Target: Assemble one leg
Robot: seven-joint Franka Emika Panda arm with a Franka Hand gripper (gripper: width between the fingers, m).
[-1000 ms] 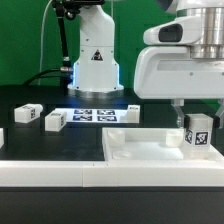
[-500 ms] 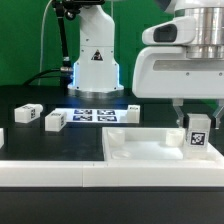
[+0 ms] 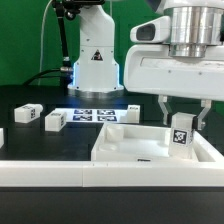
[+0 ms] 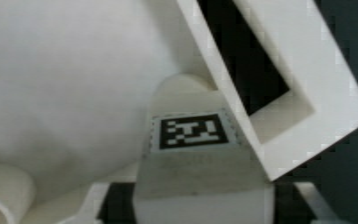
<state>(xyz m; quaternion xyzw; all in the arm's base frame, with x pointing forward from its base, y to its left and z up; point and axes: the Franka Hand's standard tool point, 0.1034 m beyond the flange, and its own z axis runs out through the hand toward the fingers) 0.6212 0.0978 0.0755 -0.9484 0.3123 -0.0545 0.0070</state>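
My gripper (image 3: 181,112) is shut on the leg (image 3: 181,133), a small white upright block with a black-and-white tag. I hold it over the right part of the wide white tray-like piece (image 3: 120,150) with a raised rim. In the wrist view the leg (image 4: 197,150) stands between my two fingers, its tag facing the camera, with the tray-like piece (image 4: 60,90) right behind it. Whether the leg's lower end touches the piece is hidden.
Two more small tagged white blocks (image 3: 27,113) (image 3: 55,120) lie on the black table at the exterior view's left, and another (image 3: 131,112) behind the tray-like piece. The marker board (image 3: 92,115) lies flat near the robot base (image 3: 95,60). A long white bar (image 3: 60,172) runs along the front.
My gripper has moved toward the exterior view's left with the leg, and the tray-like piece has shifted left with it. The other blocks have not moved.
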